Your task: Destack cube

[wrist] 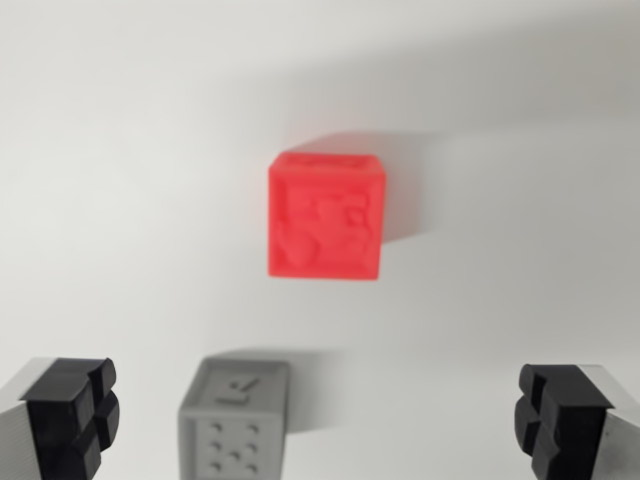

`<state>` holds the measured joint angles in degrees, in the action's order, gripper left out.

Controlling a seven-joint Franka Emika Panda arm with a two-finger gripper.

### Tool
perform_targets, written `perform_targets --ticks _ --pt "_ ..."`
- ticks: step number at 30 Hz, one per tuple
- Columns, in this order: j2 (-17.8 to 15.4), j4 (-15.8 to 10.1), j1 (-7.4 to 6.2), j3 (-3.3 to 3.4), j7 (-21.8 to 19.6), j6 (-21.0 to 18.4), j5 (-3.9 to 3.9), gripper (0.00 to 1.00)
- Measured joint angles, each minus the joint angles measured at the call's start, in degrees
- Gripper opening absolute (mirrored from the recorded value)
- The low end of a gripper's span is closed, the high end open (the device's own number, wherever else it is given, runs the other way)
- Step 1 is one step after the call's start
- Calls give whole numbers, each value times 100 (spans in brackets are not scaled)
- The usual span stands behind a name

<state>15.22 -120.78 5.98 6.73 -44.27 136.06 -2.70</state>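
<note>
Cubes lie apart on the white bench, pincer empty above them.

Wrist view: the red cube (325, 215) sits alone near the middle of the picture, its embossed face up, casting a soft shadow toward the wrist view's right. A grey cube (236, 418) rests separately near the bottom edge, well apart from it. No bench edge shows. The pincer (320, 420) hangs spread wide, its black fingertips (72, 412) at either bottom corner, holding nothing; the grey cube lies between them, off-centre toward the left one. Judging by this layout, destacking looks done.
</note>
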Motion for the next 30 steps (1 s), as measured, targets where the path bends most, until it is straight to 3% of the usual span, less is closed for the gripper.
perform_targets --ticks 17,30 --pt "-582 306 0 4 -75 -882 106 100" --pt "-824 560 0 4 -103 -1378 140 100"
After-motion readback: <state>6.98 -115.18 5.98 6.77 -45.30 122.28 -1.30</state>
